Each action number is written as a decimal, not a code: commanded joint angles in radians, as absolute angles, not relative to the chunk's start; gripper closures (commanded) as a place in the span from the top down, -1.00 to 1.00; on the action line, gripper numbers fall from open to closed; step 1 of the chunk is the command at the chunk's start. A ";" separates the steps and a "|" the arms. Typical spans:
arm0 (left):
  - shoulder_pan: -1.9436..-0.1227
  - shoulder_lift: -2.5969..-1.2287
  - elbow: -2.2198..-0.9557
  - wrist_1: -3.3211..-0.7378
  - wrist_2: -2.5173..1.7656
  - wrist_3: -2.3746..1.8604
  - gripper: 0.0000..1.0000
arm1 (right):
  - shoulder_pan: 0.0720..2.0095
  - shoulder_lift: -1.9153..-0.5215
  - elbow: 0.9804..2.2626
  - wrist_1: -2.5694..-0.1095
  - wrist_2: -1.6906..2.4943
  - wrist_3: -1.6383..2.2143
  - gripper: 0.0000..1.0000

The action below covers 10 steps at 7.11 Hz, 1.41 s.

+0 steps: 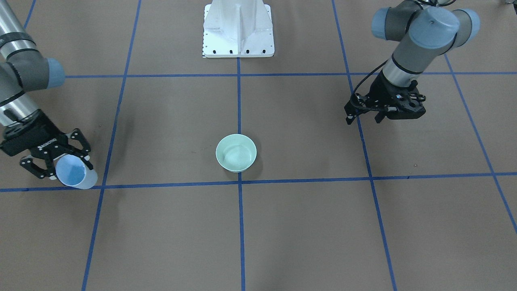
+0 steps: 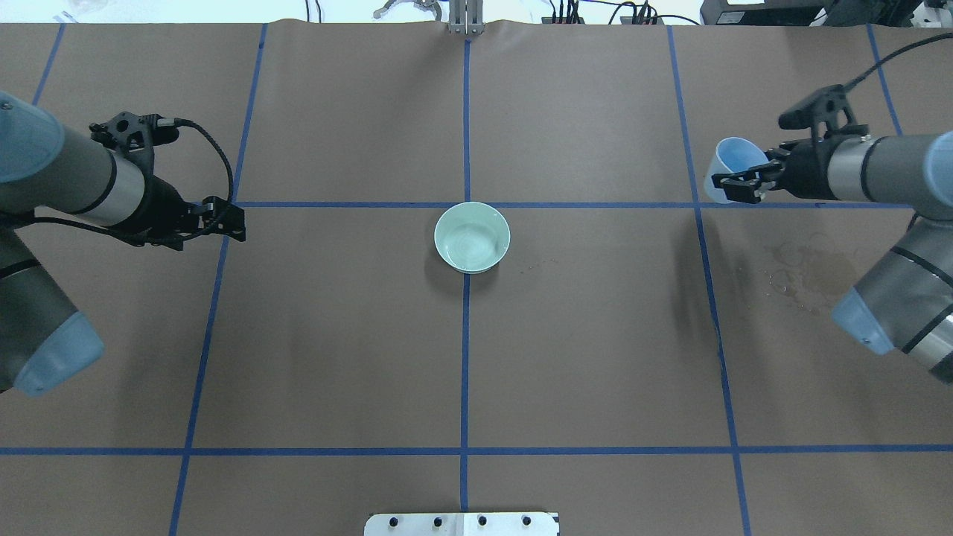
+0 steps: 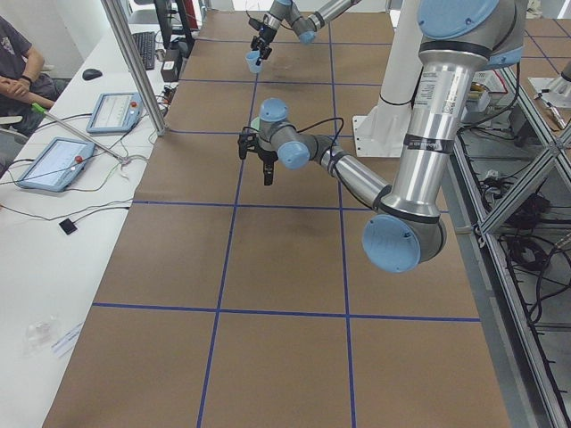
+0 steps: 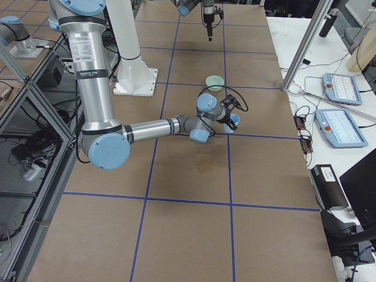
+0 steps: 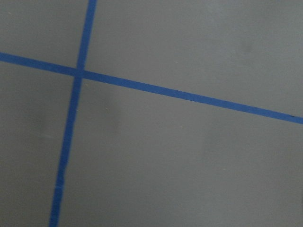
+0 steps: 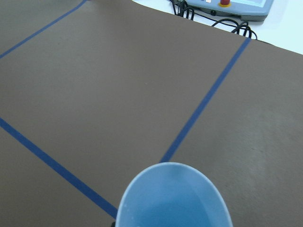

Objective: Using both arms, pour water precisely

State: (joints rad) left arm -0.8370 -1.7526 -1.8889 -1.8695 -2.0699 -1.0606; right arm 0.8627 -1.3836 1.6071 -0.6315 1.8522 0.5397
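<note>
My right gripper (image 1: 56, 163) is shut on a light blue cup (image 1: 74, 174), held tilted with its mouth towards the front camera, far to the side of the bowl. The cup also shows in the overhead view (image 2: 733, 175) and fills the bottom of the right wrist view (image 6: 173, 196); I cannot tell whether water is in it. A pale green bowl (image 2: 472, 237) stands at the table's centre with faint ripples of water (image 2: 469, 244) inside. My left gripper (image 1: 364, 120) hangs open and empty above the paper on the other side. The left wrist view shows only tape lines.
A wet stain (image 2: 808, 272) marks the brown paper under the right arm, and small drops (image 2: 540, 264) lie beside the bowl. The white pedestal (image 1: 238, 30) stands at the robot's side. A side table with control pendants (image 4: 338, 88) and a metal post (image 3: 134, 62) borders the far edge.
</note>
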 commanded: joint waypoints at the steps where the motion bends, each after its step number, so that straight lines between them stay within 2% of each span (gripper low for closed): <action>1: -0.865 -1.720 -1.885 -1.870 -2.071 -0.974 1.00 | 0.668 -1.208 1.790 -1.128 1.630 0.535 0.02; 2: -0.867 -1.720 -1.885 -1.870 -2.071 -0.974 1.00 | 0.588 -1.107 1.790 -1.293 1.524 0.538 0.00; 4: -0.865 -1.724 -1.887 -1.870 -2.071 -0.980 1.00 | 0.462 -1.011 1.783 -1.533 1.279 0.535 0.00; 6: -0.864 -1.726 -1.885 -1.870 -2.071 -0.983 1.00 | 0.436 -0.956 1.769 -1.635 1.267 0.534 0.03; 10: -0.859 -1.729 -1.876 -1.870 -2.071 -0.986 1.00 | 0.422 -0.839 1.651 -1.735 1.267 0.476 0.03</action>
State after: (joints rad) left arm -0.8606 -1.7283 -1.8788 -1.8699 -2.0708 -0.9850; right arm 0.4236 -0.8750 1.6869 -1.7090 1.2683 0.5007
